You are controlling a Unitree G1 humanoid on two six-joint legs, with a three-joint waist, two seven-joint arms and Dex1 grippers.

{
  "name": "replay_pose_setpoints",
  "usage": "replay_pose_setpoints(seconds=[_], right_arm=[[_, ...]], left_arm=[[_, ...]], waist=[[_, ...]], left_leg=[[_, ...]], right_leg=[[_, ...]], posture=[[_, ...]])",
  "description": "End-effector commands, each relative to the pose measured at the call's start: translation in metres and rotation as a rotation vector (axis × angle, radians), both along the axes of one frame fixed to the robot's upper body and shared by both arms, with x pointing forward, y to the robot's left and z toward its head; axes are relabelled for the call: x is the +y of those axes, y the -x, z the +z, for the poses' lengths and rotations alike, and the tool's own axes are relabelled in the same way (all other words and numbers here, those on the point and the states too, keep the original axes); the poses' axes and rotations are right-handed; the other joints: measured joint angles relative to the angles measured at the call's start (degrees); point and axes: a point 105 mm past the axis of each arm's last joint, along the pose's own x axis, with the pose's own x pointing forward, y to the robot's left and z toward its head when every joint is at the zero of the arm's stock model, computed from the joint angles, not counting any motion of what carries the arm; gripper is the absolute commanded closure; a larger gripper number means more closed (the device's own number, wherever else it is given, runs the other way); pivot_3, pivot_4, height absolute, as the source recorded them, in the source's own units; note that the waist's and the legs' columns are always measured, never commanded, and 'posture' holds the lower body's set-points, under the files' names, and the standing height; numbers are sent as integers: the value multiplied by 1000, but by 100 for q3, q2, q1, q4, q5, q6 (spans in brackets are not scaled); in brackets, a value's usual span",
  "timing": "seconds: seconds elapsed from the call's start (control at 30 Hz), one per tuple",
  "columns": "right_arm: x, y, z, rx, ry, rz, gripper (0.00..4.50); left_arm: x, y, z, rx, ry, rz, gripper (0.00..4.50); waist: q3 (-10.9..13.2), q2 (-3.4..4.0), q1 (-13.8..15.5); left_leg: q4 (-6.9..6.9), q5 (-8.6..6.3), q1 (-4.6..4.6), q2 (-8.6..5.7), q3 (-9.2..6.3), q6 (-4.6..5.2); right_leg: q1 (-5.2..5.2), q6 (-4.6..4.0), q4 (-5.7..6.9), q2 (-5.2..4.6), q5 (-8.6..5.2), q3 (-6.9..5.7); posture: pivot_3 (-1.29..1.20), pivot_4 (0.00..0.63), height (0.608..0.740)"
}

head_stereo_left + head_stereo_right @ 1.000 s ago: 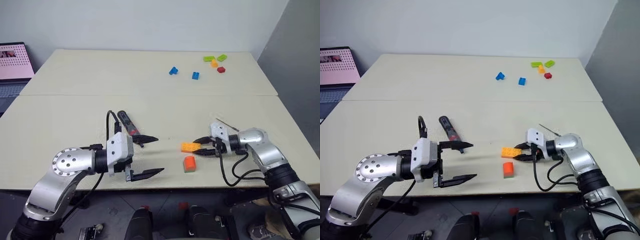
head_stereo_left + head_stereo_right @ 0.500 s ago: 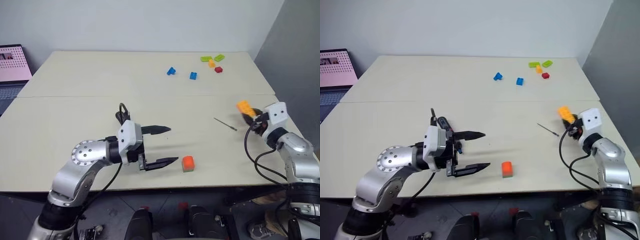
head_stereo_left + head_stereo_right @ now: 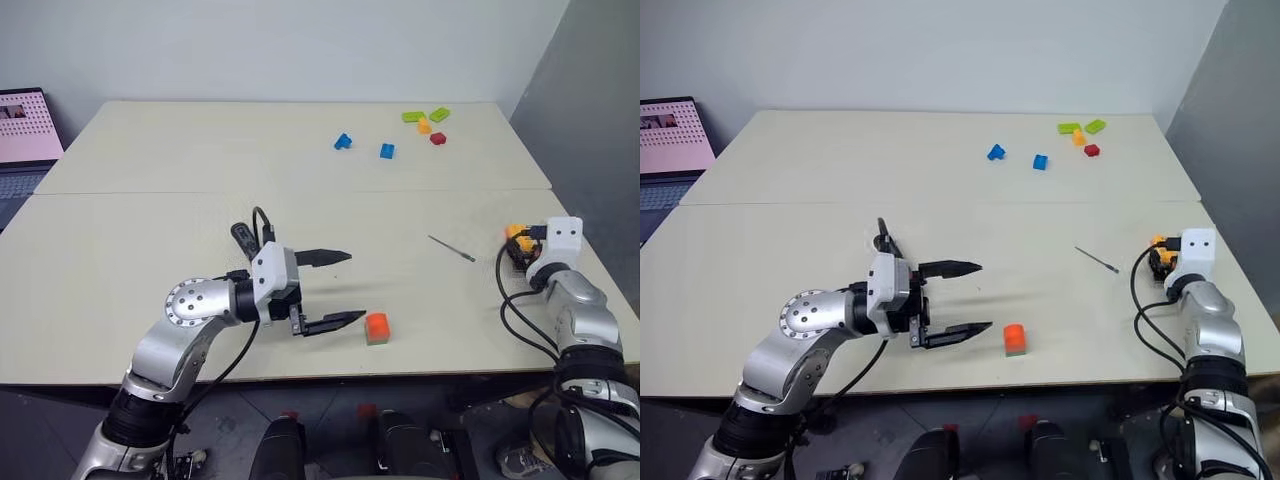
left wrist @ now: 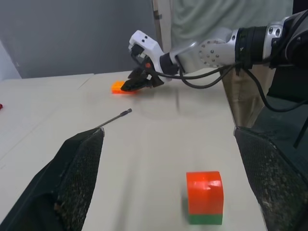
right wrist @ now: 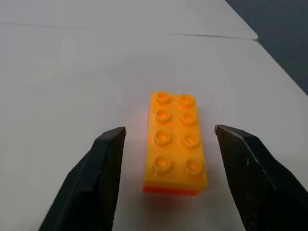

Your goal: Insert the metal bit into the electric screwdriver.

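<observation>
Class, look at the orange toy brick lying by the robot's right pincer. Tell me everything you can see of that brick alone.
The orange brick is a glossy plastic block, rectangular, with eight round studs on top in two rows of four and a thin redder strip along its bottom edge. It lies flat, studs up, on the pale table near its right edge. The right pincer is open, one black finger on each side of the brick, with a gap both sides, so nothing but the table touches it.

Left gripper at 7 o'clock, level, fingers wide apart; right gripper at 3 o'clock, fingers spread.
</observation>
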Motion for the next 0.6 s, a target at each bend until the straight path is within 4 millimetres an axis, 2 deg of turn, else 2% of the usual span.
replay_pose_setpoints(seconds=[0.03, 0.07, 0.13, 0.2, 0.27, 0.33, 0.47, 0.6], right_arm=[[4, 15, 51, -122, 112, 168, 369], [14, 20, 56, -123, 145, 250, 110], [34, 28, 63, -117, 178, 394, 15], [76, 44, 66, -61, 206, 664, 15], [127, 72, 60, 46, 272, 1010, 15], [159, 96, 50, 156, 286, 1259, 15], [183, 114, 35, 269, 293, 1467, 15], [197, 110, 21, 312, 315, 1545, 15]], left_arm=[[17, 2, 6, -39, -36, 43, 0], [22, 4, 3, -34, -63, 49, 0], [31, 8, -3, -26, -116, 47, 0], [44, 18, -12, 7, -204, 21, 0], [55, 32, -22, 39, -308, -27, 0], [57, 41, -24, 54, -337, -63, 0], [54, 42, -22, 68, -312, -60, 0], [49, 45, -23, 73, -325, -67, 0]], waist=[[4, 6, 3], [4, 7, 4], [5, 8, -6], [6, 11, -36], [8, 15, -84], [11, 19, -112], [14, 12, -31], [15, 11, 21]], left_leg=[[0, 0, -1, 0, 0, 0], [0, 0, -1, 0, 0, 0], [0, 0, 0, 2, 0, 0], [0, 0, 4, 6, 2, 0], [-2, 0, 10, 10, 1, 0], [-7, 0, 14, 13, 2, 0], [-2, -1, 20, 14, -4, -1], [0, -1, 7, 2, 5, -1]], right_leg=[[-1, -1, 0, 0, -1, 0], [-1, -1, -1, 0, -2, 0], [-1, -17, -2, 0, -11, -1], [-1, -23, -1, 1, -15, 0], [0, -26, 1, 2, -16, 2], [-3, -29, 2, 2, -18, 3], [5, -34, -2, -3, -20, -9], [-1, -33, -21, -24, -21, -14]], posture=[[0, 150, 740], [0, 150, 740], [0, 150, 740], [0, 150, 740], [0, 150, 740], [0, 150, 740], [0, 150, 740], [0, 150, 740]])
